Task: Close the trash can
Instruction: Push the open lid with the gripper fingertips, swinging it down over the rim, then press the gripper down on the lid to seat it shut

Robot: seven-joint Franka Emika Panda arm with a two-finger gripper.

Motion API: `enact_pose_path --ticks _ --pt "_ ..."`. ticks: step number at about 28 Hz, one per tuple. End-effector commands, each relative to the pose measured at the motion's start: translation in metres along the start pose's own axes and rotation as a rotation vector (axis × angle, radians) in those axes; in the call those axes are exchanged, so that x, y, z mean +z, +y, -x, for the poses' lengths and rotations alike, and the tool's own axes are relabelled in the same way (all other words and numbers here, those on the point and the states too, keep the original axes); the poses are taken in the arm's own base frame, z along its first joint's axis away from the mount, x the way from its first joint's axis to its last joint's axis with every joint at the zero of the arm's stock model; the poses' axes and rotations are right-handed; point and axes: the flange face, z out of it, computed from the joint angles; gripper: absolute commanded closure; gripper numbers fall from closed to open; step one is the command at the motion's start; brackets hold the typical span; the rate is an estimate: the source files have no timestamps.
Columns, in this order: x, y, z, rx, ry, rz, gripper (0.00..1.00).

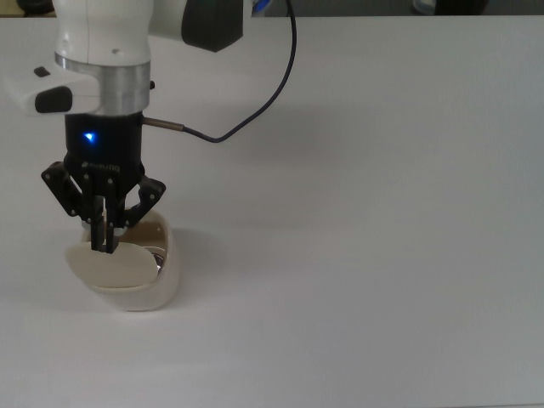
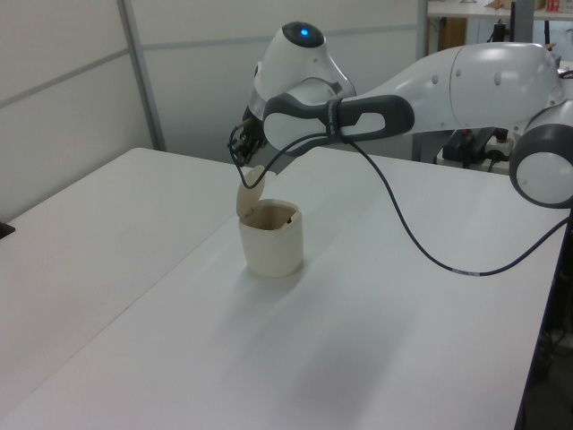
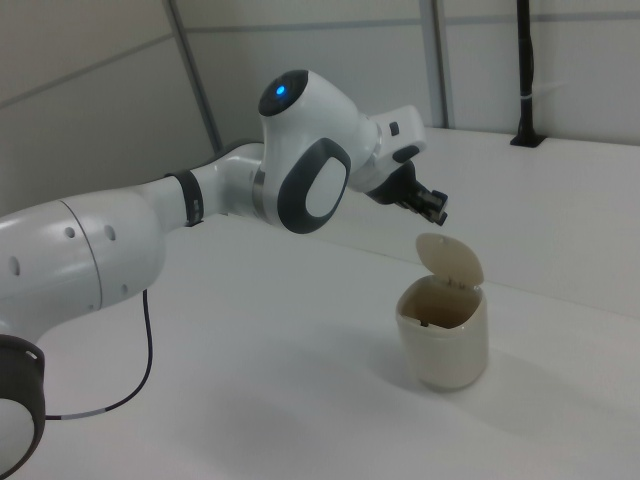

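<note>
Plainly, the trash can [image 3: 443, 338] stands on the white bench [image 1: 382, 255] with its lid [image 3: 450, 259] tipped up on the hinge, so the mouth is open; in the top view it sits near the top view's left edge. The tool [image 1: 104, 245] hangs just above the raised lid, its fingers drawn close together and clamped on nothing. The step in hand looks like lining up behind the lid; the next move, as I judge it, calls for a gentle push down and forward on the lid's upper edge until it drops flat. A black cable [image 1: 263, 98] trails from the arm across the bench. Grey panel walls [image 2: 72, 72] stand behind, with more equipment beyond the bench's far side.
</note>
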Motion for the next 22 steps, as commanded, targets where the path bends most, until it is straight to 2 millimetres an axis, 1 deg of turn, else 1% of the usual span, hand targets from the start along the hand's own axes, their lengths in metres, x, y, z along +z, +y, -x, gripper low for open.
enact_pose_path --ticks 1,5,9,12,17,20,22 --pt "0.018 0.001 0.006 0.003 -0.004 0.022 0.84" --pt "0.019 0.001 0.007 0.003 -0.012 0.022 0.84" --pt "0.016 0.002 0.008 0.001 -0.025 0.021 0.84" --pt "0.024 0.004 0.018 -0.014 -0.107 0.029 0.84" --pt "0.03 0.003 0.033 -0.07 -0.236 0.021 0.84" --pt "0.027 0.004 0.036 -0.082 -0.278 0.017 0.84" --pt "0.029 0.002 0.04 -0.087 -0.304 0.014 0.84"
